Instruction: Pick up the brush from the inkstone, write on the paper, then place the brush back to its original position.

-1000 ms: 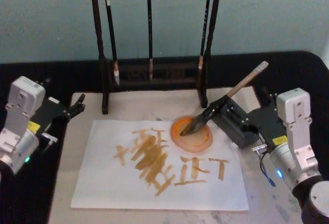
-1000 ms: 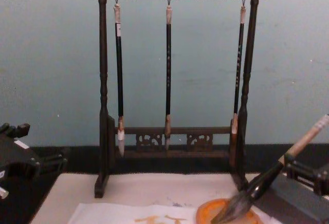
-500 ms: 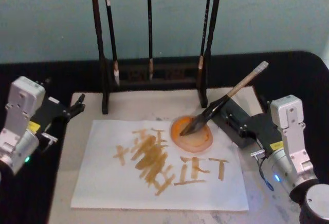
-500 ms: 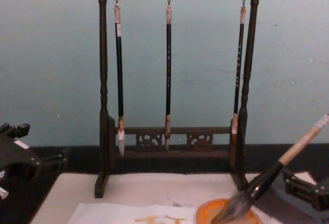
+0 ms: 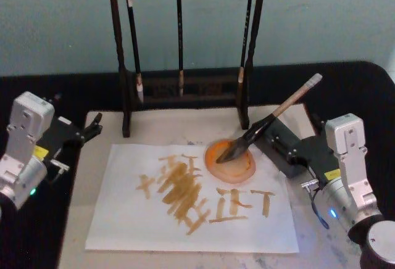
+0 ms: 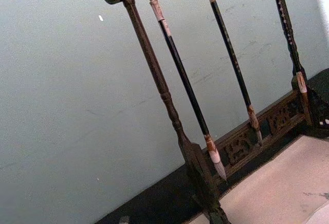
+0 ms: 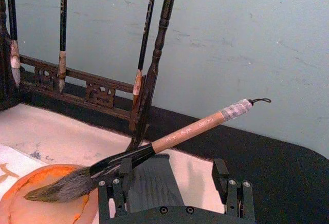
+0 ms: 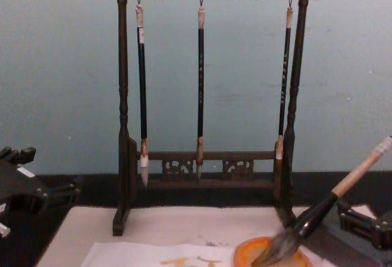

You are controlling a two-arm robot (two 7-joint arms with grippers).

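the brush (image 5: pixel 270 120) is left propped on the inkstone (image 5: pixel 230 160); the right claw (image 7: pixel 172 180), fingers apart, should be drawn back squarely, shaft untouched.

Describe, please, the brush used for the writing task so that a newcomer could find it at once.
Start at the tall dark wooden rack at the back of the table and come forward to the round orange-rimmed inkstone at the white paper's far edge. The brush leans there, bristles in the dish. Unlike the three slim black brushes hanging on the rack, it is thick, with a tan upper shaft.
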